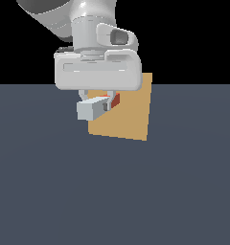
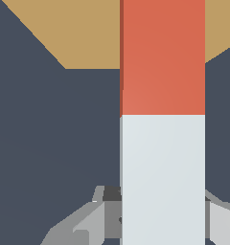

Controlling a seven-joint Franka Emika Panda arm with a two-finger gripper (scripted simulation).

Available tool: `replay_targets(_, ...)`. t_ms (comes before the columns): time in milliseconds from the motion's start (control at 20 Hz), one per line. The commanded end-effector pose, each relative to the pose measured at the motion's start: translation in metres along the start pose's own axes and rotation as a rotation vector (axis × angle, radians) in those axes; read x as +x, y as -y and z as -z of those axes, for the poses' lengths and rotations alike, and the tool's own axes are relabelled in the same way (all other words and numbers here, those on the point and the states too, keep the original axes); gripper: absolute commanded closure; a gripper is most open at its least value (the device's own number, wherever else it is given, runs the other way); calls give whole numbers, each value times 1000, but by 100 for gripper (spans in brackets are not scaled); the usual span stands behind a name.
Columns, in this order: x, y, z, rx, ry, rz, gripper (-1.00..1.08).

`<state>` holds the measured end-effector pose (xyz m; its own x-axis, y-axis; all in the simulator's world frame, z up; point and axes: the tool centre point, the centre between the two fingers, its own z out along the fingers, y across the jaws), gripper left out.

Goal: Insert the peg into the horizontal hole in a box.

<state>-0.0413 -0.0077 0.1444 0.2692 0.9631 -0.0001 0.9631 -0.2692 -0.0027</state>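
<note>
The peg [image 1: 92, 109] is held level above the floor, its white half toward the camera and its orange-red half [image 1: 115, 100] pointing at the box [image 1: 129, 115]. The box is a tan block just behind the peg. My gripper [image 1: 106, 102] is shut on the peg from above. In the wrist view the fingers [image 2: 106, 210] clamp the white half [image 2: 162, 177], and the orange-red half [image 2: 162, 57] reaches over the box [image 2: 83, 33]. The hole is hidden behind the peg and gripper. I cannot tell whether the peg's tip is inside it.
The dark grey-blue floor [image 1: 115, 191] spreads around the box. The arm's white hand body [image 1: 97, 72] hangs over the box's upper part at the exterior view's left.
</note>
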Motion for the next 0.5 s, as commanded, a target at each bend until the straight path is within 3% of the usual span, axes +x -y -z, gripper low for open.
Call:
replay_targets(0, 21, 0, 2, -3, -1, 1, 108)
replay_targets(450, 84, -1, 2, -5, -2, 1, 108)
